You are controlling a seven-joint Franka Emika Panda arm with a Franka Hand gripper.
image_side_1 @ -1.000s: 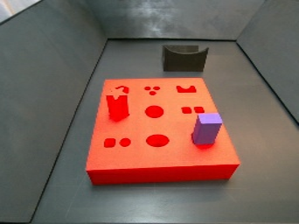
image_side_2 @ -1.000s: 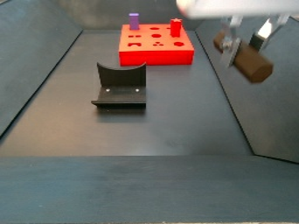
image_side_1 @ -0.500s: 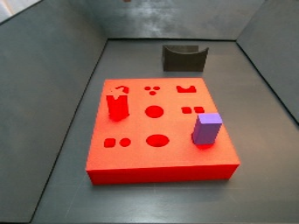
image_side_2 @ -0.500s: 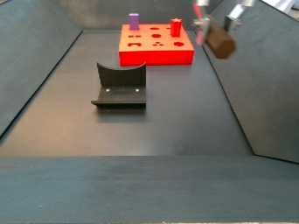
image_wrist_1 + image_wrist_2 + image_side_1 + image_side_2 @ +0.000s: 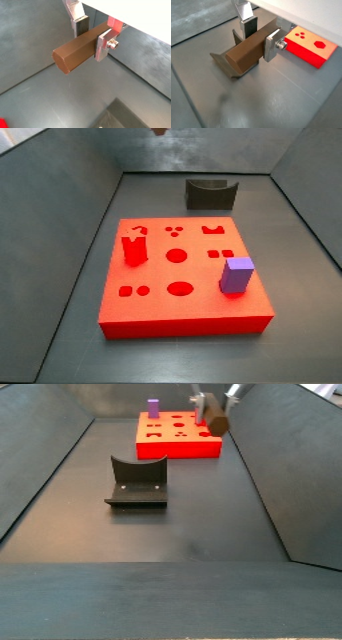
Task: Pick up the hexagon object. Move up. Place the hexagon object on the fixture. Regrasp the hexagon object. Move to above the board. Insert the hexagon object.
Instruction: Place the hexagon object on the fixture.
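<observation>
Gripper (image 5: pixel 260 39) clenched on the hexagon object (image 5: pixel 246 51), rod sticking out sideways, held high w/ the fixture (image 5: pixel 226 62) below it, prob lining up for the set-down; the board (image 5: pixel 179 439) waits beyond

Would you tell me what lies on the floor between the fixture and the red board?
Nothing: bare dark floor separates the fixture from the board in both side views. The gripper holds the hexagon object up above.

Brown hexagon object (image 5: pixel 75 52); red board (image 5: pixel 183 278); seemingly dark-grey fixture (image 5: pixel 136 481).
</observation>
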